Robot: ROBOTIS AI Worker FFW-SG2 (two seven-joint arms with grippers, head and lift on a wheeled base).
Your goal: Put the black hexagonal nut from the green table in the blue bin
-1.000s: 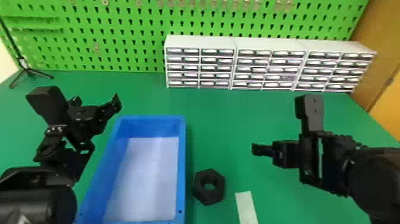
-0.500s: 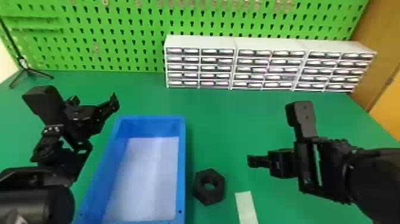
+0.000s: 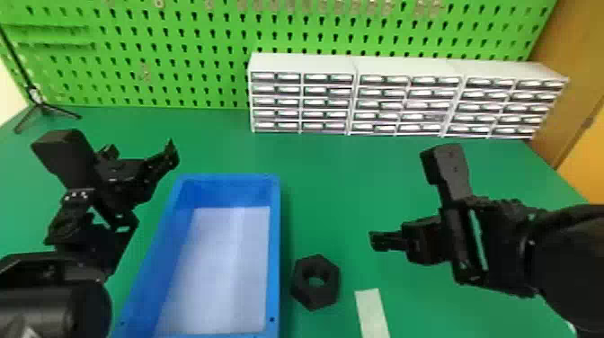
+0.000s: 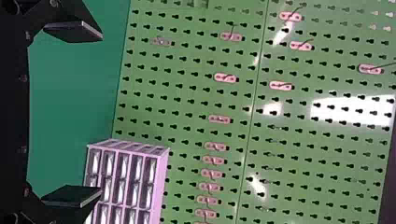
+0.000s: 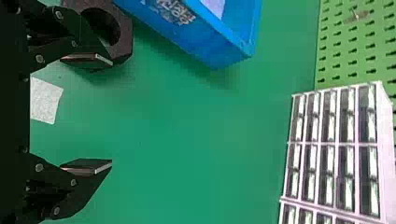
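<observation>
Head view: a black hexagonal nut (image 3: 314, 300) is pictured lying flat on a green table (image 3: 339, 180), set just beside the right-hand wall of a blue bin (image 3: 276, 251), its hole turned upward. The bin's pale bottom is exposed to the camera. A whitish strip (image 3: 371, 312) is laid on the tabletop to the right of the nut.

The right gripper (image 3: 374, 241) is held to the right of the nut and somewhat farther from the robot, pointed toward the bin's side and kept apart from both. In the right wrist view its two fingers (image 5: 86, 166) are seen spread, with nothing gripped between them; the nut is partly hidden behind one of them.

The left gripper (image 3: 172, 153) is positioned near the bin's far left corner. Its fingers (image 4: 74, 196) are shown parted in the left wrist view, with nothing held, and a green pegboard (image 3: 215, 76) fitted with small hooks (image 4: 219, 119) is captured beyond them.

Across the back of the table, white drawer cabinets (image 3: 301, 63) are lined up in front of the pegboard, their small drawers stacked in rows. A black tripod (image 3: 40, 104) is stood at the far left corner of the table.
</observation>
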